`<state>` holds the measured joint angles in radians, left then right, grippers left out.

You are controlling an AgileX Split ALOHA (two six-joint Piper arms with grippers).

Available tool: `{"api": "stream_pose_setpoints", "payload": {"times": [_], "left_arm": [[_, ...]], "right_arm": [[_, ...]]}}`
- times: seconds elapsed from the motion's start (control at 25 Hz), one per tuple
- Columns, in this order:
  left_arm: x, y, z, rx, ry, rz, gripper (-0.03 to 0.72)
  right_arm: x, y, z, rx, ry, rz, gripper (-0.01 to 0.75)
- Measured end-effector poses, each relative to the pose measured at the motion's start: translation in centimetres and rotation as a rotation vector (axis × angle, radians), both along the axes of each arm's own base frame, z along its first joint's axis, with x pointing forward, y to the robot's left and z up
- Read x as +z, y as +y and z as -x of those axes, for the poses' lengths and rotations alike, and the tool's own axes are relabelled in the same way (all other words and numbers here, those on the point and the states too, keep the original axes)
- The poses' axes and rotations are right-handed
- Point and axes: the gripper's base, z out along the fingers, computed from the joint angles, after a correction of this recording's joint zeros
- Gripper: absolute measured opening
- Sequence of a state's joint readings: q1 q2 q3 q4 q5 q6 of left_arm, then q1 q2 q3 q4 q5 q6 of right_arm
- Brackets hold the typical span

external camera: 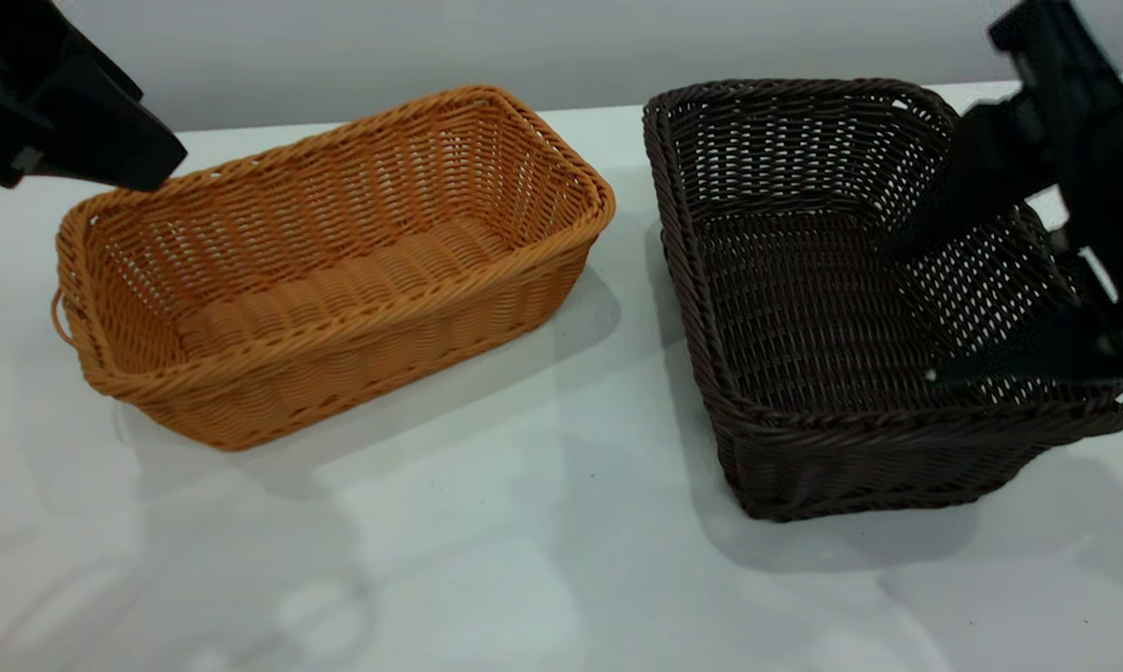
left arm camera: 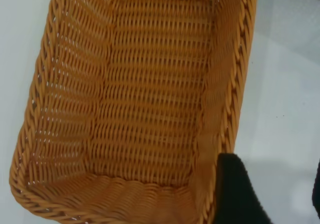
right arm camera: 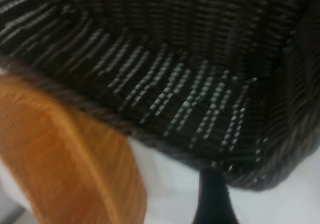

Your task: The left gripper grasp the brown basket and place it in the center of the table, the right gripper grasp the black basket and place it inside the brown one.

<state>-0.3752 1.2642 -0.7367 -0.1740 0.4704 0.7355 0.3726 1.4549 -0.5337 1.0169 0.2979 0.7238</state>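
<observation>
brown basket [external camera: 337, 271]: orange-tan woven wicker, rectangular, braided rim, small loop at its outer end; it sits upright and empty on the table's left half in the exterior view, lying at a slant. the left wrist view looks straight down into it [left arm camera: 145, 108].
black basket [external camera: 860, 299]: very dark brown wicker, about the same size, upright and empty on the right half, just beside the brown one with a strip of bare table between them. the right wrist view shows its inner wall and rim [right arm camera: 165, 83] with the brown basket's rim beyond [right arm camera: 75, 159].
left gripper [external camera: 136, 168]: hangs over the outer end of the brown basket; whether its tip touches the rim i cannot tell, and whether its claw is wide or narrow i cannot tell. one dark finger [left arm camera: 237, 191] shows just outside the basket wall.
right gripper [external camera: 934, 308]: at the black basket's outer long side, claw spread wide, one finger still above the inside of the basket, the other low over the near corner of the rim.
table [external camera: 542, 560]: white, glossy.
</observation>
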Motion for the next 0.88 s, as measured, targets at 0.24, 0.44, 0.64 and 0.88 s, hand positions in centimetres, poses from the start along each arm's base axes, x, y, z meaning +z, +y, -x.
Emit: {"api": "stream_pose_setpoints", "payload": {"times": [0.24,0.44,0.64,0.88], "left_arm": [[-0.1,-0.1,-0.2,0.003,-0.009,0.002,0.335],[-0.1,-0.1,-0.2,0.004,-0.008,0.002,0.335],[-0.2,-0.1,-0.2,0.003,-0.002,0.0,0.335],[-0.2,-0.1,-0.2,0.004,-0.001,0.0,0.335]], "right_arm": [[-1.7,0.0,-0.3,-0.021,0.062,0.028,0.443],[-3.3,0.0,-0.5,-0.041,0.118,0.049,0.443],[-4.2,-0.2,-1.0,-0.086,0.122,0.077,0.443],[-6.2,-0.3,-1.1,-0.093,0.183,0.115,0.443]]}}
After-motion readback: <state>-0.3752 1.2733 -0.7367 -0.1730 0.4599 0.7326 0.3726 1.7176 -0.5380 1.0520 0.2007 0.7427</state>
